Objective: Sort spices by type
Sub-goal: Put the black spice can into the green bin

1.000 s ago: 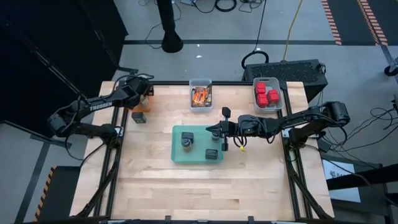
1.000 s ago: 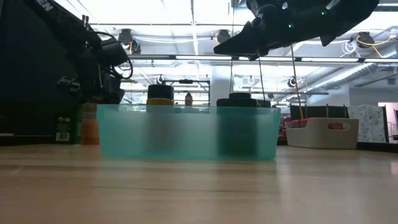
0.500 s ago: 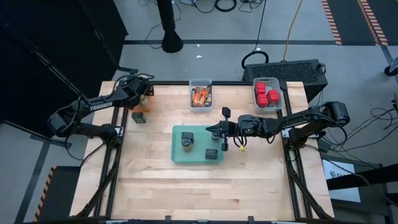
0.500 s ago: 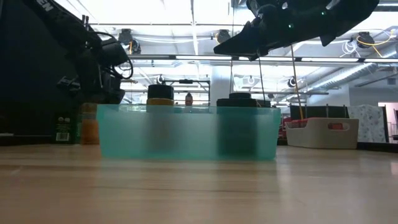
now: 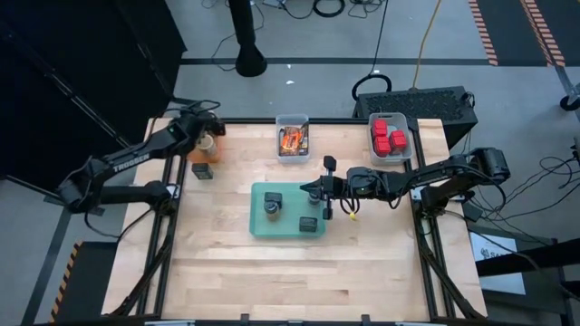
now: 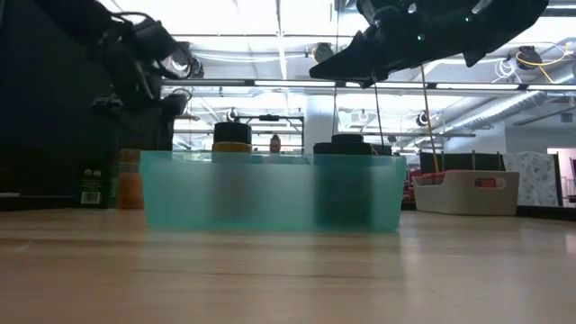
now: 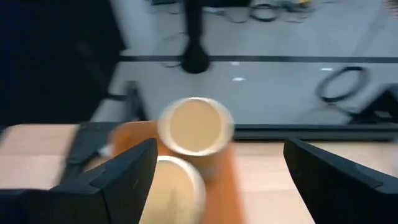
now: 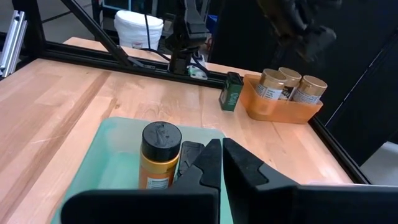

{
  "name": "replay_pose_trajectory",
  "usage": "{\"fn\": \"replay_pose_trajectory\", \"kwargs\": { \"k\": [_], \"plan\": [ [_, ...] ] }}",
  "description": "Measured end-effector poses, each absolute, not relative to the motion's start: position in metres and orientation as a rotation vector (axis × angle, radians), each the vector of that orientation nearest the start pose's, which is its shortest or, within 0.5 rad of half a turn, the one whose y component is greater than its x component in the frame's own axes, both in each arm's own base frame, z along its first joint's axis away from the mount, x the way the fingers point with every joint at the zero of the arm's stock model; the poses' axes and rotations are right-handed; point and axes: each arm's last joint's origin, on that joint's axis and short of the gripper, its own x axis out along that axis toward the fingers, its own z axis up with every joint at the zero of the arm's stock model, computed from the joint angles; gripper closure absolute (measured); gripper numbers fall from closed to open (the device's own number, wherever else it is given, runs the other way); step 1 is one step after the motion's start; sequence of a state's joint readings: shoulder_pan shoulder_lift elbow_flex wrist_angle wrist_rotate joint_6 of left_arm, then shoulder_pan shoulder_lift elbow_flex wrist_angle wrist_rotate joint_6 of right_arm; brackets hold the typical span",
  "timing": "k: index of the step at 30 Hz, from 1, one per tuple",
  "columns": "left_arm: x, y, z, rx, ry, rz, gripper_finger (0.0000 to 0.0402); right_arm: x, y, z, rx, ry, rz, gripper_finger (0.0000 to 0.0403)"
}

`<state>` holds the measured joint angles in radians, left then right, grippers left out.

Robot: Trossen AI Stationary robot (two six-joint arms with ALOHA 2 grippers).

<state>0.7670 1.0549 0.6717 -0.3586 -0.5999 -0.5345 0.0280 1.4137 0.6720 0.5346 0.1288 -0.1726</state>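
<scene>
The left gripper (image 5: 205,132) stands with its fingers spread wide and nothing between them, above the orange bin (image 5: 205,152) at the table's far left corner. In the left wrist view two tan round jars (image 7: 194,126) with pale lids stand upright in that bin, below and between the fingers, apart from them. The right wrist view shows three such jars (image 8: 292,85) packed side by side in the bin, with a small dark green block (image 8: 229,99) on the wood just beside it. The left arm reaches in from the left edge, slanting toward the table's far left corner.

The right gripper (image 5: 308,189) is clenched shut on nothing, hanging over the right edge of the teal tray (image 5: 290,226) in the table's middle, its arm stretched level from the right side. In the tray stand an orange jar with a dark lid (image 8: 160,154) and a dark grey block (image 5: 309,223). At the far edge sit a clear bin of orange-red packets (image 5: 292,139) and a bin of red cubes (image 5: 389,137), well apart. The near half of the table (image 5: 299,281) is bare wood
</scene>
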Motion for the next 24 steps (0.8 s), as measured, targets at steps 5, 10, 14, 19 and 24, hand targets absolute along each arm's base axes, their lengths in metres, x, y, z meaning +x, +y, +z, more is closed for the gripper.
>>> {"fn": "replay_pose_trajectory", "kwargs": {
  "k": [5,10,14,19,24],
  "plan": [
    [0.153,0.133,0.245,-0.512,0.403,1.263,0.0053,0.294,0.004,0.223,-0.174,0.214,-0.09,0.0403],
    [0.171,0.1,0.25,-0.532,0.429,0.965,0.0052,0.294,0.004,0.223,-0.174,0.214,-0.09,0.0403],
    [0.178,0.074,0.255,-0.56,0.442,0.756,0.0052,0.294,0.004,0.223,-0.173,0.215,-0.09,0.0403],
    [0.172,0.054,0.266,-0.563,0.513,0.64,0.0052,0.294,0.004,0.223,-0.143,0.217,-0.093,0.0403],
    [0.179,0.03,0.289,-0.61,0.578,0.458,0.0052,0.294,0.004,0.222,-0.133,0.223,-0.093,0.0403]
  ]
}}
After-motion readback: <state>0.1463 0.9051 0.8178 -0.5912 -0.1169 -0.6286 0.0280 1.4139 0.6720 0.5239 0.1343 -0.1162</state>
